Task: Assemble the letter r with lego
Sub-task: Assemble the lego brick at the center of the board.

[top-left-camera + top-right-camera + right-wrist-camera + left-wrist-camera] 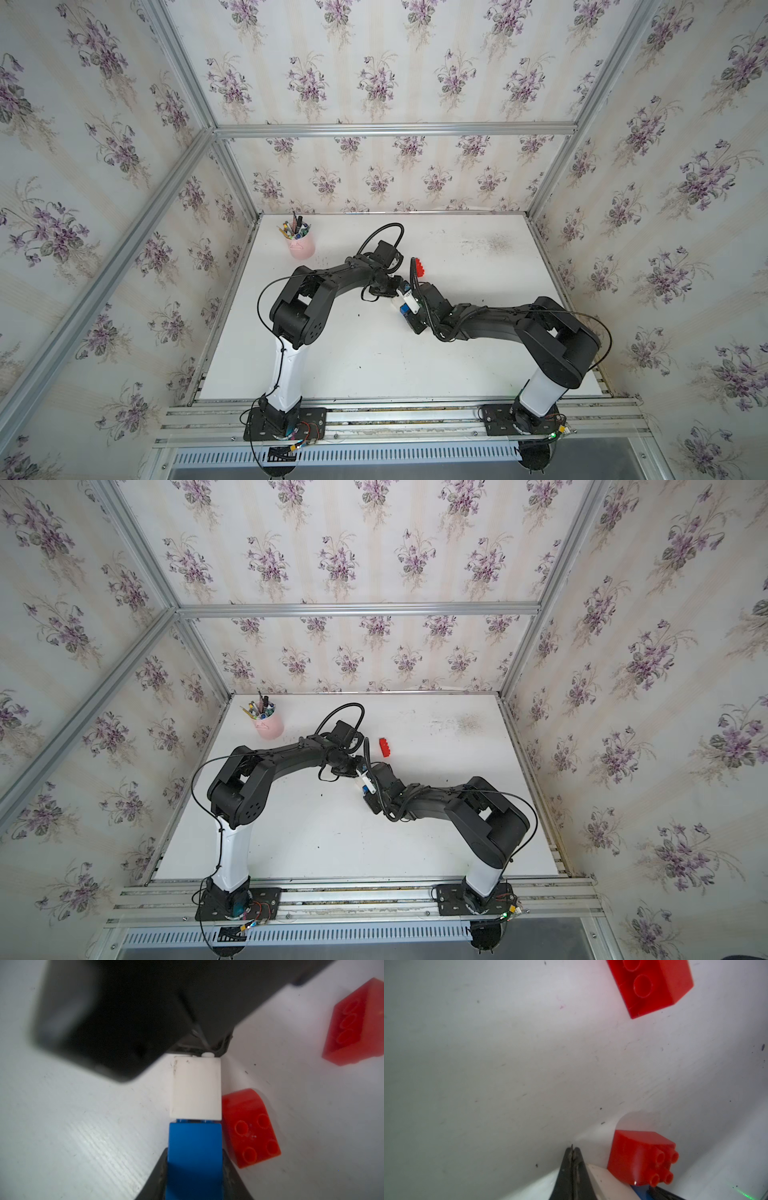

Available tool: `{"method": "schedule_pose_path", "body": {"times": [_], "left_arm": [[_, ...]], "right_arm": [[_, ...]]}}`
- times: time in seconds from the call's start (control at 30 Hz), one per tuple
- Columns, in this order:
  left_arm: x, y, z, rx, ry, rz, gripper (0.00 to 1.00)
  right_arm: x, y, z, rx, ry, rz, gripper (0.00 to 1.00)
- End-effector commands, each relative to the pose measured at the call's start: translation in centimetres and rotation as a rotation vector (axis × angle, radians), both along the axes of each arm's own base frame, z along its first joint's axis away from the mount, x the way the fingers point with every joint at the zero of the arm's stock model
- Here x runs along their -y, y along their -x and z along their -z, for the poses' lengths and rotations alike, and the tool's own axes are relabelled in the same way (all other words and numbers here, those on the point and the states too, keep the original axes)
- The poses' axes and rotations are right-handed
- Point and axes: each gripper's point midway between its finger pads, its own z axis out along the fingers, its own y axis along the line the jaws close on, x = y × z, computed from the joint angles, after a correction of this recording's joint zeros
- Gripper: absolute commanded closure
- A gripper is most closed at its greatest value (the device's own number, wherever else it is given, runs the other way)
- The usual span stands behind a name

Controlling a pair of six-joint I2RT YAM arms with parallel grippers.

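Near desk [374,365] middle: right gripper [194,1172] pinches blue studded plastic brick [194,1140].
Joined on its end, white studded plastic brick [195,1088]; left gripper [572,1157] pressed together, tips at that brick's studs. Just beside the pair, short red studded brick [251,1128]; long red studded brick [357,1026] nearby, toward far edge.

1× white table [374,365], scuffed, dark specks, grey smudge at 1 o'clock. 1× pink cup [302,246], upright, holding pens [294,228], far corner at 11 o'clock. 1× long red brick [419,267], just past centre at 12 o'clock. 1× short red brick [249,1128], near it, apart.
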Motion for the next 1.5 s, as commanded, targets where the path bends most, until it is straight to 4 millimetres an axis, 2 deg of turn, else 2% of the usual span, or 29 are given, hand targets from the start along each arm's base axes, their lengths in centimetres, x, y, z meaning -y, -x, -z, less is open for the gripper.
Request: {"method": "schedule_pose_path", "body": {"times": [0.0, 0.37, 0.57, 1.0, 1.1, 1.2, 1.37, 1.47], "left_arm": [[0.9, 4.0, 1.2, -0.154, 0.015, 0.062, 0.96], [0.7, 6.6, 2.3, -0.234, 0.012, 0.066, 0.97], [0.9, 7.2, 2.6, -0.26, 0.033, 0.05, 0.97], [0.6, 7.4, 3.0, -0.298, 0.004, 0.064, 0.96], [0.5, 7.2, 2.8, -0.299, 0.005, 0.067, 0.96], [0.1, 6.9, 2.4, -0.284, -0.005, 0.058, 0.96], [-0.9, 6.0, 2.0, -0.269, -0.013, 0.034, 0.96], [-1.2, 5.4, 1.5, -0.253, 0.0, 0.03, 0.96]], "right_arm": [[-2.1, -2.0, -3.1, 0.125, -0.132, 0.016, 0.75], [-1.5, -2.4, -3.3, 0.162, -0.175, 0.095, 0.75], [-1.8, -2.0, -2.7, 0.136, -0.188, 0.103, 0.74], [-0.9, -0.7, -1.2, 0.083, -0.172, 0.123, 0.57], [-0.8, -0.6, -2.0, 0.096, -0.202, 0.128, 0.47], [-0.3, -0.6, -3.3, 0.122, -0.217, 0.144, 0.46], [1.8, -0.3, -7.4, 0.197, -0.243, 0.196, 0.52], [3.6, 0.4, -9.4, 0.203, -0.266, 0.244, 0.64]]}}
